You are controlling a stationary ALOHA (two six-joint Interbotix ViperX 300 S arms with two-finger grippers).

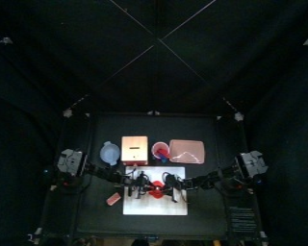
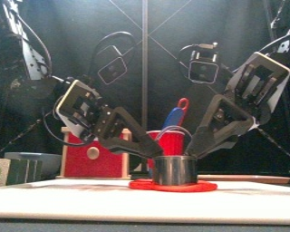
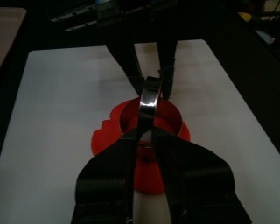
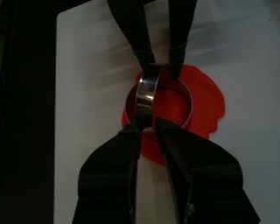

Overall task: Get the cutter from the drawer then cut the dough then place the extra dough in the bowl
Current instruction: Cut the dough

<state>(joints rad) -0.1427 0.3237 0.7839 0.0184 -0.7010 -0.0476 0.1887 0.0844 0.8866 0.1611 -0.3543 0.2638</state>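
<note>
Dough [image 1: 154, 192] at the middle of the board [image 1: 138, 207], toward the table's front edge in the top view. The bowl [image 1: 109, 152], box [image 1: 134, 147] and tray [image 1: 187, 150] stand in a row behind the board's back edge.

Front view: the cutter [image 2: 174, 170] stands upright on the dough, with the left gripper [image 2: 151, 151] and right gripper [image 2: 198, 150] at its sides and the cup [image 2: 167, 141] behind.

Left wrist view: jaws narrow, pinching the cutter's handle.

Right wrist view: jaws narrow, pinching the opposite end of the handle.
</note>
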